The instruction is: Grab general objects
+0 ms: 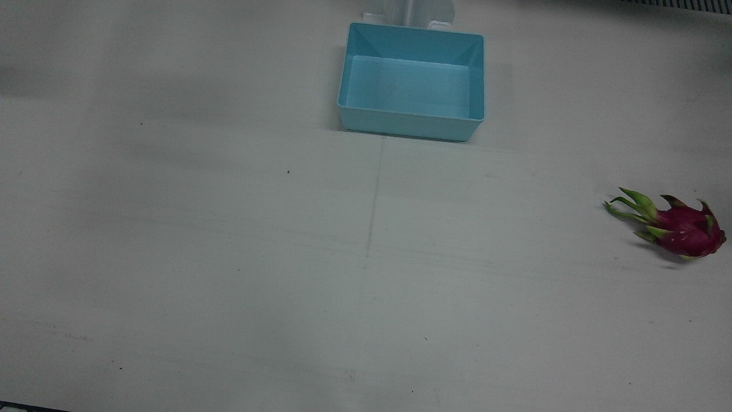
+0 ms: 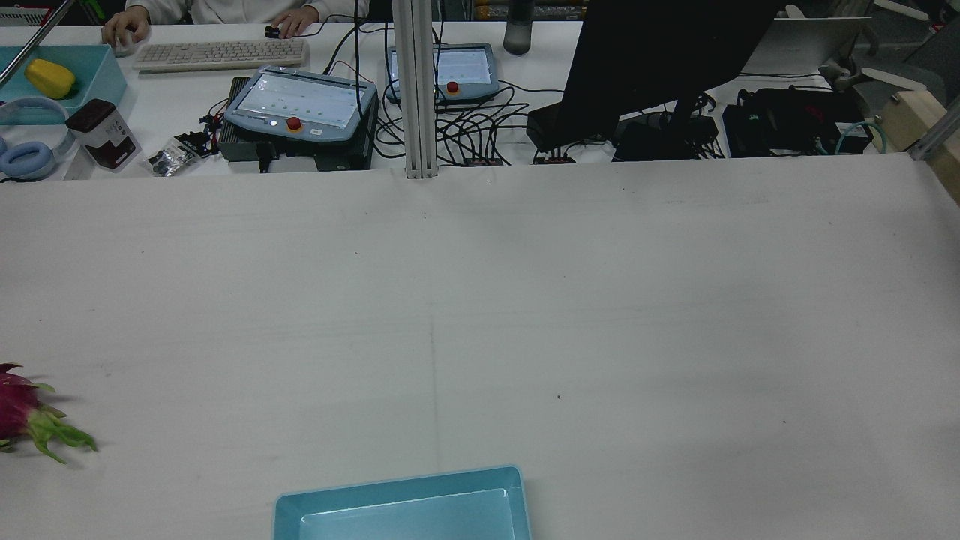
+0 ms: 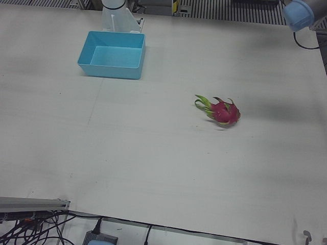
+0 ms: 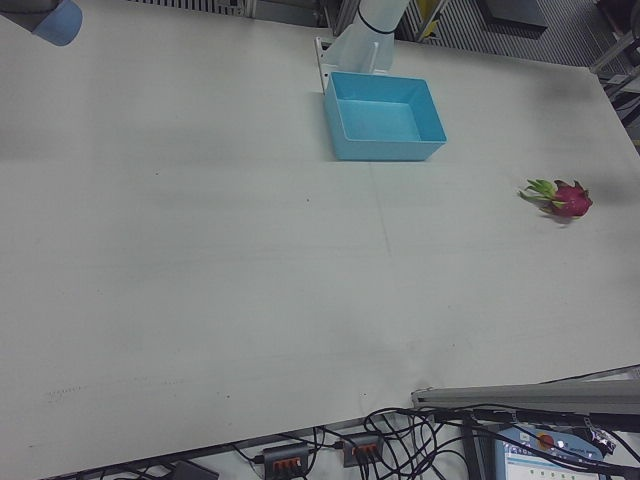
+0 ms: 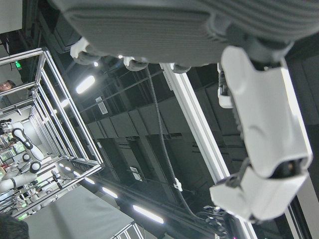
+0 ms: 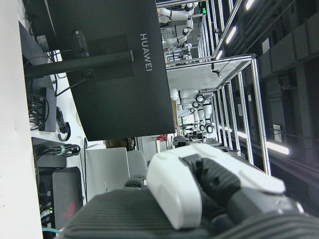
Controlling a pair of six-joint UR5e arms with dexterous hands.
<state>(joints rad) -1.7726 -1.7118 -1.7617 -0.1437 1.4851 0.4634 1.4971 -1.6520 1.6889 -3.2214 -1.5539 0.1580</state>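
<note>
A magenta dragon fruit (image 1: 683, 229) with green leafy tips lies on its side on the white table, near the robot's left edge. It also shows in the rear view (image 2: 15, 409), the left-front view (image 3: 223, 112) and the right-front view (image 4: 568, 199). Neither hand is over the table. My left hand (image 5: 259, 139) shows only in its own view, aimed up at the ceiling, fingers apart and empty. My right hand (image 6: 199, 199) shows only in its own view, facing a monitor, holding nothing.
An empty light-blue bin (image 1: 409, 123) stands at the table's middle by the robot's base, also in the rear view (image 2: 397, 487). A monitor (image 2: 660, 52), teach pendants (image 2: 300, 105), a post (image 2: 416, 90) and cables line the far edge. An arm joint (image 3: 299, 14) hangs at the corner.
</note>
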